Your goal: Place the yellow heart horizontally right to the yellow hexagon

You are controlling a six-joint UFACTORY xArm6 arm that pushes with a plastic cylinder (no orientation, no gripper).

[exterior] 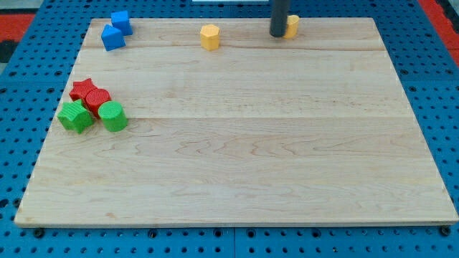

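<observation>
The yellow hexagon [209, 36] sits near the view's top edge of the wooden board [237, 136], a little left of centre. The yellow heart [292, 26] lies further to the view's right, near the top edge, partly hidden behind the rod. My tip [278, 34] stands right against the heart's left side, between the heart and the hexagon, far closer to the heart.
Two blue blocks [116, 30] sit at the top left corner. A red star [84, 89], a red block [97, 100], a green star [74, 116] and a green cylinder [112, 116] cluster at the left edge. A blue pegboard surrounds the board.
</observation>
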